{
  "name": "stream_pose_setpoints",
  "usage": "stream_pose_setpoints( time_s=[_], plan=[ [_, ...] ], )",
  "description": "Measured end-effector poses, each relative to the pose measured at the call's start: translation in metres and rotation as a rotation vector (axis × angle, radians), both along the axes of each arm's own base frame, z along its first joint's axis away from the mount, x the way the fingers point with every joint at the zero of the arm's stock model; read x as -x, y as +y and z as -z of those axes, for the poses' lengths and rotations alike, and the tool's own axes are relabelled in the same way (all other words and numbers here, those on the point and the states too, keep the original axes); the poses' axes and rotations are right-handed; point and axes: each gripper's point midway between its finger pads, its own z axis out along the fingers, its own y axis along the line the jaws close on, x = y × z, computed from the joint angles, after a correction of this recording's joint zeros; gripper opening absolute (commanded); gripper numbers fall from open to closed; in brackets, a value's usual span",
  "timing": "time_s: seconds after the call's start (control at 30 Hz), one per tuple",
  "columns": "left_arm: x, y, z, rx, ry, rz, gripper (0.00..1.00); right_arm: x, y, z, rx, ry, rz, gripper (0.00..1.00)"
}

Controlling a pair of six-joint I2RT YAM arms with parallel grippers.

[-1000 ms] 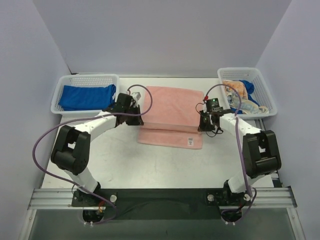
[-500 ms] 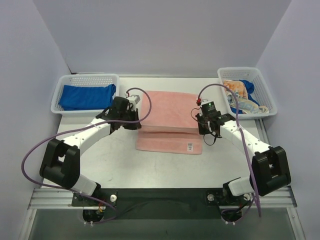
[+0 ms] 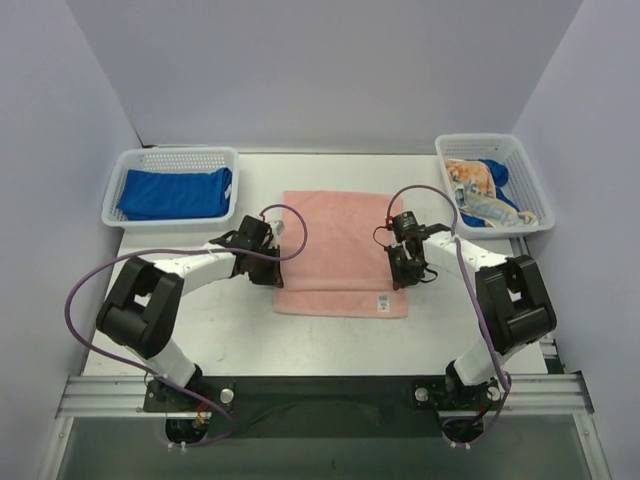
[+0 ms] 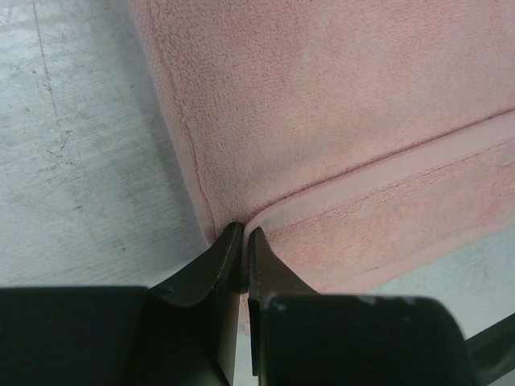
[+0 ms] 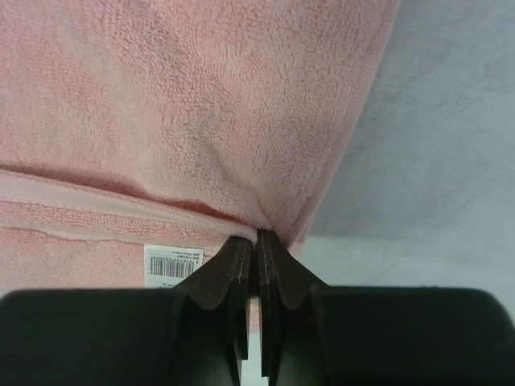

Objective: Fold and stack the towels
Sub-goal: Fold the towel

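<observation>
Top external view: fold of the salmon-pink towel [image 3: 340, 235] nearly closed, at the centre of the table [image 3: 450, 330].
We see the left gripper [image 3: 270, 278] at 8 o'clock and the right gripper [image 3: 402, 278] at 4 o'clock of the towel, each pinched tight on 1 corner of the upper layer. Such thin pinches may slip, or uneven pull may skew the hems. Against the earlier frame, the carried edge sits nearer 6 o'clock, exposing less lower layer.

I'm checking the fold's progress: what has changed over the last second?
The left tool and right tool pulled the top layer of the salmon-pink terry towel toward the near side, nearly covering the bottom layer. Both stayed pinched on its corners; the folded royal-blue towel in the left white mesh basket did not move.
</observation>
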Motion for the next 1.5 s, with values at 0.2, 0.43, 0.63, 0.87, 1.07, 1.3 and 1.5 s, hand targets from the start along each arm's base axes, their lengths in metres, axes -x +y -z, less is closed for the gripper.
stream_pose_setpoints(
  time_s=[0.2, 0.43, 0.63, 0.87, 1.07, 1.3, 1.5],
  plan=[
    [-0.013, -0.002, 0.000, -0.007, 0.011, -0.028, 0.00, -0.010, -0.002, 0.001, 0.006, 0.048, 0.016, 0.00],
    [-0.064, 0.000, -0.002, -0.004, -0.002, -0.090, 0.00, -0.048, 0.002, -0.002, -0.002, 0.029, 0.028, 0.00],
    [-0.103, 0.005, -0.013, -0.006, -0.032, -0.110, 0.00, -0.082, 0.007, -0.013, -0.003, -0.046, 0.011, 0.00],
    [-0.128, -0.001, -0.052, 0.021, -0.108, -0.098, 0.00, -0.105, 0.001, -0.046, 0.022, -0.162, -0.014, 0.00],
    [-0.140, -0.002, -0.111, 0.060, -0.222, -0.093, 0.00, -0.114, 0.001, -0.108, -0.006, -0.328, -0.027, 0.00],
    [-0.128, -0.001, -0.174, 0.126, -0.336, -0.081, 0.00, -0.105, -0.001, -0.146, -0.035, -0.417, -0.027, 0.00],
    [-0.103, 0.002, -0.167, 0.139, -0.298, -0.070, 0.00, -0.080, 0.000, -0.137, -0.062, -0.384, -0.027, 0.00]
  ],
)
